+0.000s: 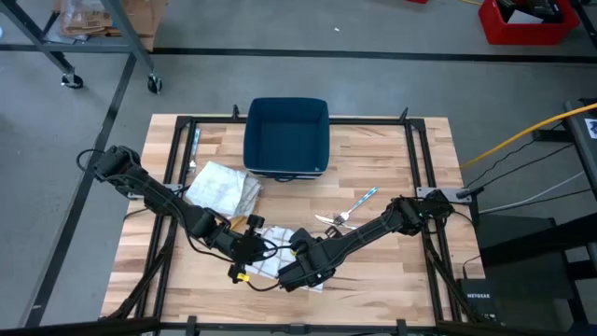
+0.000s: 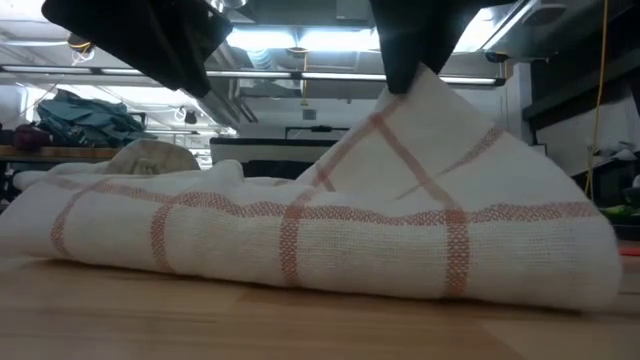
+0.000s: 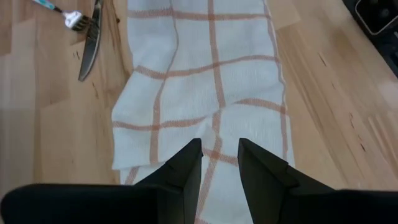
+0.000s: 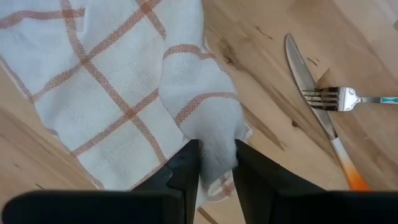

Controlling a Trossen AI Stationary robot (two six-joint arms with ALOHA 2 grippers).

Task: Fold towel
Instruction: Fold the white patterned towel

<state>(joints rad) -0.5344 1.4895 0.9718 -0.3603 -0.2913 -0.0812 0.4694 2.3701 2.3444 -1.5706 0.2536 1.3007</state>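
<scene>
Towel (image 4: pixel 118 93) corner in right gripper (image 4: pixel 216 163)

Two dark jointed arms (image 1: pixel 159 193); black wedge fingers (image 3: pixel 186 171).

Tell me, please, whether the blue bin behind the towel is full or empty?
Empty: the high view shows only the bare dark floor of the blue bin, with nothing inside it.
</scene>
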